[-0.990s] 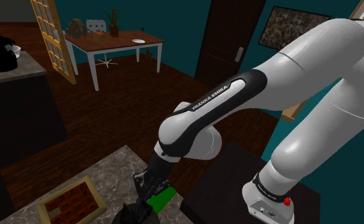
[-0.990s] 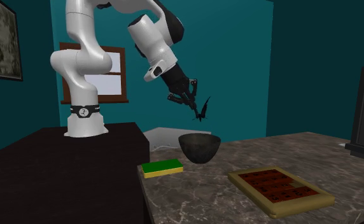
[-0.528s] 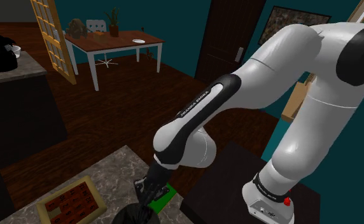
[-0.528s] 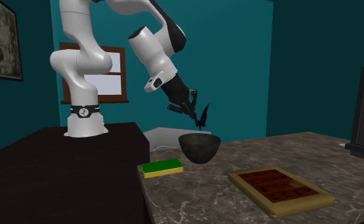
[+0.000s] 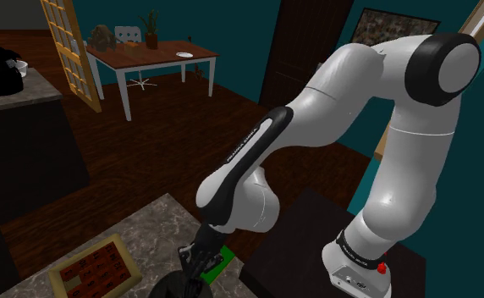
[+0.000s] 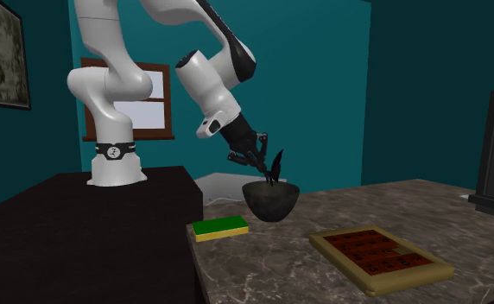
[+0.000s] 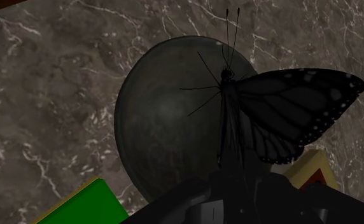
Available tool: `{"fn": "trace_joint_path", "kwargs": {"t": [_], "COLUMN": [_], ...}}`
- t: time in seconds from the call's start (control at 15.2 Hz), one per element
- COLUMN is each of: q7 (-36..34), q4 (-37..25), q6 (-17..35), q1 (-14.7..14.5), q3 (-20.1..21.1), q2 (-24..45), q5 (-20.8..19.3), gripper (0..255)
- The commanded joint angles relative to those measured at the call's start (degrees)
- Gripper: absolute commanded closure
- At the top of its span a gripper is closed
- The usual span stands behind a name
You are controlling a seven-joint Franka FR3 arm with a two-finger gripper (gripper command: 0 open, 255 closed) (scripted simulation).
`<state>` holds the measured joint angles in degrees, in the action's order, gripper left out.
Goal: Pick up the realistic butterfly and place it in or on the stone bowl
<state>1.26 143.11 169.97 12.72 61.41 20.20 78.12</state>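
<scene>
Second exterior view shows the gripper (image 6: 260, 161) poised just above the rim of the dark bowl (image 6: 270, 202). The black butterfly (image 6: 275, 164) is at its tip, wings upright and clear of the bowl. The butterfly hangs in the air and touches nothing but the gripper, so the fingers appear to be closed on it. In the wrist view its slim body rises straight out of the black gripper, though the fingertips are hard to make out against the dark wings. Below it in that view lies the round hollow of the bowl. The butterfly's body is over the inside, off centre, and one spread wing reaches out past the rim above the marbled counter (image 6: 306, 281).

The shoulder view shows the white arm (image 5: 257, 161) bending down from the stand (image 5: 316, 254), with the hand over the bowl at the picture's lower edge.

By this evidence, the pick-up is done and the carry is all but finished. What is left is the placing: a short drop toward the hollow, then opening the fingers so the butterfly comes to rest in the bowl. Because the wing overhangs the rim, a small shift toward the bowl's middle would likely help. The green sponge (image 6: 219, 227) just beside the bowl and the tray (image 6: 381, 256) of brown tiles farther along the counter play no part.
</scene>
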Motion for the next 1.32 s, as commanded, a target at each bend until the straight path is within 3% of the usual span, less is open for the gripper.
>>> {"fn": "trace_joint_path", "kwargs": {"t": [0.0, 0.26, 0.33, 0.66, 0.92, 1.25], "q7": [0.1, 0.1, 0.1, 0.1, -4.9, -4.8], "q4": [-0.1, -0.1, -0.1, -0.1, 4.8, 4.8], "q6": [0.2, 0.1, 0.1, 0.1, -15.5, -15.5], "q1": [-0.1, -0.1, -0.1, -0.1, 8.6, 7.9], "q3": [-0.1, -0.1, -0.1, -0.1, 4.0, 3.4], "q2": [0.2, 0.2, 0.2, 0.2, -17.7, -17.7], "q5": [0.0, 0.0, 0.0, 0.0, 0.2, 0.2], "gripper": [255, 255, 0, 0, 0, 0]}}
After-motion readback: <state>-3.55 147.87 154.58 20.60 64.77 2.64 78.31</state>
